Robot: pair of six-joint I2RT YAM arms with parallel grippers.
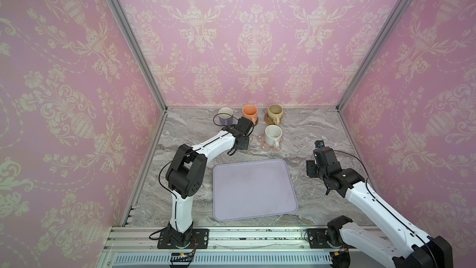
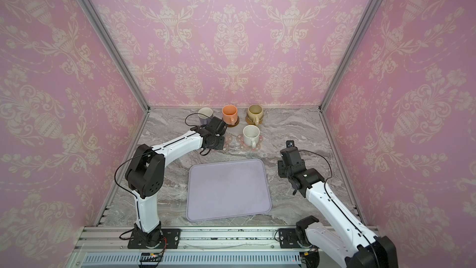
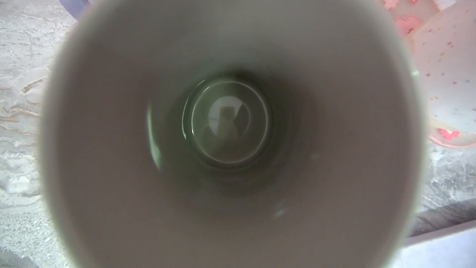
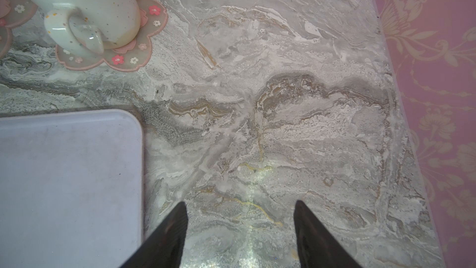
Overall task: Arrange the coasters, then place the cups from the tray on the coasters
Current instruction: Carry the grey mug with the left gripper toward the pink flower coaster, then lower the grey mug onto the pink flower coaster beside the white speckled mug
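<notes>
I am holding the grey ceramic cup (image 3: 231, 125) in the closed left gripper (image 2: 215, 142), seemingly right over the empty translucent pink flower-shaped coaster (image 2: 227, 142); the right gripper (image 4: 239, 202) is hovering open, farther away.

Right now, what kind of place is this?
Probably a robot test booth dressed as a parlour: pink wallpaper panels in metal framing, two arms bolted to a rail, mugs on a marble-look tabletop.
</notes>
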